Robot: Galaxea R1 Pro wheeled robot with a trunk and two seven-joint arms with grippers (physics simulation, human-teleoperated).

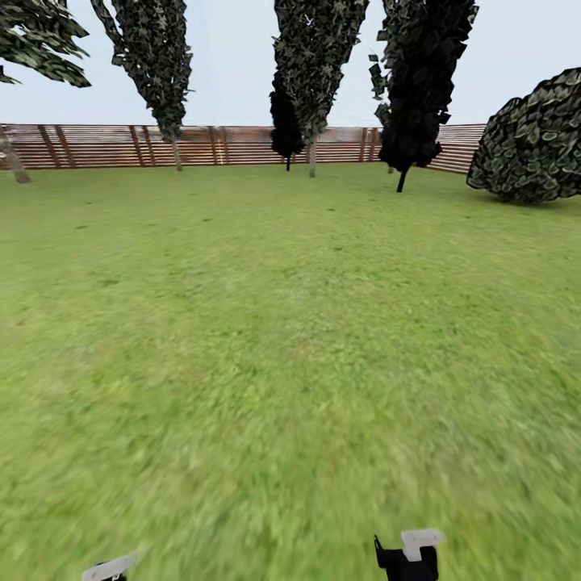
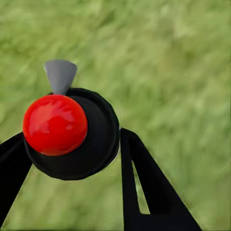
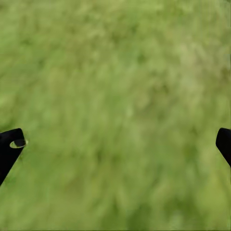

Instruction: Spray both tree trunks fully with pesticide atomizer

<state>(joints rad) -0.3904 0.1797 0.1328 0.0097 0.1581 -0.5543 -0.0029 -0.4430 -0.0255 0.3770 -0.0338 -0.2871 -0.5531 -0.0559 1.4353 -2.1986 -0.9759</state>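
Left gripper gripped black round atomizer with red knob; right gripper spread wide, empty. Transit step, probably; next: find thick trunks beyond green lawn.

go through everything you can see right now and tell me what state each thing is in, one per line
left gripper: shut on the atomizer, a finger on each side.
atomizer: held, red cap toward the camera, grey nozzle sticking out, above grass.
right gripper: open, empty, fingertips wide apart over grass.
lawn: bare green grass.
fence: standing, unbroken along the far edge.
dark narrow trees: upright.
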